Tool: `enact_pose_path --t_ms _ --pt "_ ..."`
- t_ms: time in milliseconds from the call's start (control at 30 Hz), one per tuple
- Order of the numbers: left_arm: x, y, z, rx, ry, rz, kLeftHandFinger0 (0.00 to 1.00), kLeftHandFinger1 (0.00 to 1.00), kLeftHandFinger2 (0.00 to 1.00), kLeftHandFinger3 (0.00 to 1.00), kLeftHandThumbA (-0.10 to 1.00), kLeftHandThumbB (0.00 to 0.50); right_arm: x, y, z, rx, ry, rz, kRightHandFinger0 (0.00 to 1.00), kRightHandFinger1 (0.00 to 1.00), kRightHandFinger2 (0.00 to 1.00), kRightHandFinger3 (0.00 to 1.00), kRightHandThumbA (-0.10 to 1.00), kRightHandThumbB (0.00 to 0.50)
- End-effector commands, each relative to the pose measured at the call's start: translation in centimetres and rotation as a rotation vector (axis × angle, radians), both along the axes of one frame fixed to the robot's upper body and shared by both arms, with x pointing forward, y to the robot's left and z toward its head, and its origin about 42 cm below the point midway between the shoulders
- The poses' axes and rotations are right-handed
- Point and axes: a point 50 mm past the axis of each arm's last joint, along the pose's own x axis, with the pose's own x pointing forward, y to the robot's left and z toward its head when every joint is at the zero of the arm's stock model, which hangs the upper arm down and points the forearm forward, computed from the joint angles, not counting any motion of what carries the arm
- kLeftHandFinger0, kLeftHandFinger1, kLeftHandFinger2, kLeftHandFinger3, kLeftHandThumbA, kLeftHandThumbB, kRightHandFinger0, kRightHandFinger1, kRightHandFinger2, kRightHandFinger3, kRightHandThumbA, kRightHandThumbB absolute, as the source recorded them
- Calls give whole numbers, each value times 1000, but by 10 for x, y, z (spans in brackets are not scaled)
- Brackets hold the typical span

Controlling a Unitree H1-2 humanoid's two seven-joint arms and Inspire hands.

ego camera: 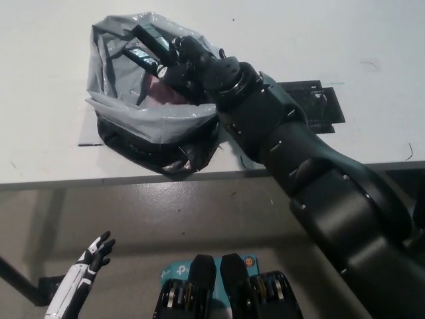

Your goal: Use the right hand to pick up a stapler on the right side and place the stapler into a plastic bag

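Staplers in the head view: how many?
1. The stapler is in the fingers of the black right hand, over the open grey plastic bag. More could be hidden inside the bag or under the arm.

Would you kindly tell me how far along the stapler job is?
Done: the stapler is picked up, the right hand shut on it. In hand: the hand holds it over the open bag. Left: releasing it inside and pulling the arm out. The left hand rests open, low at the left.
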Motion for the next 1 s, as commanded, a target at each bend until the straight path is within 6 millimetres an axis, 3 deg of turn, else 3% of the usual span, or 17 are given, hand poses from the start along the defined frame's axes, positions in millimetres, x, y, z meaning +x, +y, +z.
enact_pose_path --t_ms 0,33,67,167,333,500,600,667,733,767,900,967 --pt "2 0 9 28 -47 -44 1000 1000 1000 1000 1000 91 1 17 58 -23 -272 99 797 909 942 1000 207 289" --pt "2 -1 9 26 -43 -43 1000 1000 1000 1000 1000 102 1 17 58 -53 -277 131 1000 1000 1000 1000 440 417" --pt "2 -2 9 23 -38 -42 1000 1000 1000 1000 1000 105 1 17 57 -90 -283 167 1000 1000 1000 1000 476 414" --pt "3 -3 10 22 -42 -44 1000 1000 1000 1000 1000 117 1 16 57 -172 -316 182 1000 1000 1000 1000 637 476" --pt "6 -4 13 43 -43 -54 1000 1000 1000 1000 1000 156 3 13 57 -244 -358 176 1000 1000 1000 1000 764 487" --pt "8 -4 14 43 -44 -59 1000 1000 1000 1000 1000 171 4 9 56 -260 -397 175 1000 1000 1000 1000 784 479" --pt "10 -5 12 38 -45 -57 1000 1000 1000 1000 1000 186 5 6 56 -275 -425 175 1000 1000 1000 1000 851 481" --pt "10 -5 12 32 -48 -53 1000 1000 1000 1000 1000 181 5 3 57 -275 -480 168 1000 1000 1000 1000 828 479" --pt "11 -5 12 30 -51 -52 1000 1000 1000 1000 1000 175 6 -2 63 -251 -567 155 1000 1000 1000 1000 845 486" --pt "11 -4 12 29 -48 -53 1000 1000 1000 1000 1000 173 7 -6 71 -235 -623 132 1000 1000 1000 1000 834 444" --pt "12 -2 10 31 -42 -56 1000 1000 1000 1000 1000 186 10 -19 95 -207 -748 83 1000 1000 1000 1000 830 412" --pt "11 -3 9 25 -32 -57 1000 1000 1000 1000 1000 192 12 -28 106 -164 -779 74 1000 1000 1000 1000 828 426"
